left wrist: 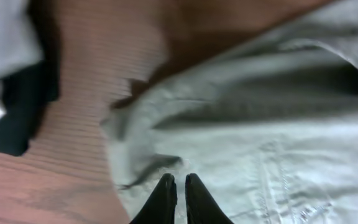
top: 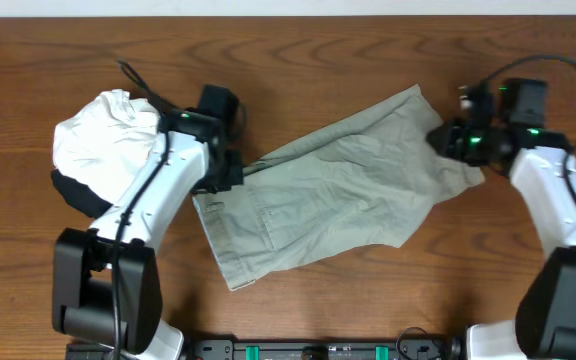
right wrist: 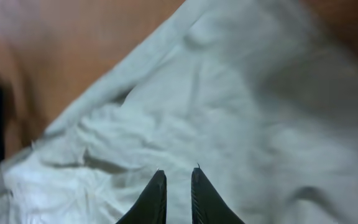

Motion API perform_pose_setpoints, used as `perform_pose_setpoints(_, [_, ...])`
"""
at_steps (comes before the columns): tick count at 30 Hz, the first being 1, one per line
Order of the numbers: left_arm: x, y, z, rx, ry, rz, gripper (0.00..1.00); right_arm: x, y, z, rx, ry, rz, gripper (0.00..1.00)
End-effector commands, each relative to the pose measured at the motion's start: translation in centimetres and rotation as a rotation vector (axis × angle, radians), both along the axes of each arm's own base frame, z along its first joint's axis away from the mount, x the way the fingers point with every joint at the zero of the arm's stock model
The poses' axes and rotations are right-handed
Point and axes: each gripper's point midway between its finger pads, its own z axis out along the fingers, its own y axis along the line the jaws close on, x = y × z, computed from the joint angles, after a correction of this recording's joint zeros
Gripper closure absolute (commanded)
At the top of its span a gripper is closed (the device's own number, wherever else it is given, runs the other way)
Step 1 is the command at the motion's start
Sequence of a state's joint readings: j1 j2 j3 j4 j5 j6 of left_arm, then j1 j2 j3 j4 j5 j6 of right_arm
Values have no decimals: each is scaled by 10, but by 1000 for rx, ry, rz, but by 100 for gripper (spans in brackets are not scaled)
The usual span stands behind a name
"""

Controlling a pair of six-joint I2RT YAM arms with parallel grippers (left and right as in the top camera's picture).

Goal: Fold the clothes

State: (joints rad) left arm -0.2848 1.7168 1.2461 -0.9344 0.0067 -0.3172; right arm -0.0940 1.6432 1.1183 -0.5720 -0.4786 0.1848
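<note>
Folding looks barely begun. The trousers (top: 338,190) lie spread slantwise on the table (top: 368,310), stretched between the two tools, rumpled and with no neat fold laid, so every fold remains to be made. The left gripper (left wrist: 178,177) is closed, with the cloth's edge directly under its tips; whether fabric is pinched I cannot tell. The right gripper (right wrist: 178,169) shows a thin slit between its fingers with cloth beneath, and I cannot tell whether it grips. No container is visible. A white garment (top: 103,140) heaped on a black garment (top: 73,195) sits just off the left gripper's outer side.
</note>
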Motion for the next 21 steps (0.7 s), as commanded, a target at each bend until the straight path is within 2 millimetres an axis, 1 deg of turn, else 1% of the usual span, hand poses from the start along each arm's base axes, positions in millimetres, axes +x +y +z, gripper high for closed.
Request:
perform_pose_setpoints(1, [-21, -18, -15, -12, 57, -63, 90, -11, 21, -39, -49, 93, 79, 85])
perform_pose_setpoints(2, [-27, -23, -20, -16, 66, -82, 90, -13, 24, -48, -60, 116, 89, 84])
perform_pose_setpoints(5, [-42, -31, -38, -10, 82, -94, 89, -11, 30, -78, -73, 168, 93, 88])
perform_pose_setpoints(7, [-53, -31, -52, -4, 100, -79, 89, -4, 29, -95, -69, 181, 68, 91])
perform_pose_setpoints(9, [-64, -28, -63, 5, 120, -82, 89, 3, 26, -109, -66, 182, 51, 92])
perform_pose_setpoints(10, [-68, -27, -67, 8, 127, -82, 89, 4, 23, -115, -70, 187, 36, 93])
perform_pose_setpoints(11, [-72, -25, -70, 11, 134, -82, 89, 5, 16, -121, -81, 206, -2, 95])
perform_pose_setpoints(13, [-74, -23, -75, 16, 135, -86, 89, 3, -4, -131, -134, 248, -97, 98])
perform_pose_setpoints(14, [-74, -22, -76, 18, 129, -95, 87, 2, -20, -136, -182, 269, -156, 99])
perform_pose_setpoints(15, [-72, -23, -76, 19, 124, -116, 86, 1, -32, -137, -214, 280, -196, 99])
perform_pose_setpoints(16, [-68, -20, -76, 37, 107, -145, 83, -2, -52, -139, -260, 298, -263, 99])
perform_pose_setpoints(17, [-68, -20, -76, 42, 104, -151, 83, -2, -55, -140, -265, 300, -271, 99])
perform_pose_setpoints(18, [-64, -18, -76, 58, 86, -170, 83, -4, -64, -140, -271, 309, -298, 99])
perform_pose_setpoints(19, [-59, -17, -76, 66, 67, -198, 79, -7, -72, -141, -274, 324, -329, 99])
perform_pose_setpoints(21, [-47, -19, -75, 75, 20, -234, 76, -16, -90, -142, -260, 372, -417, 99])
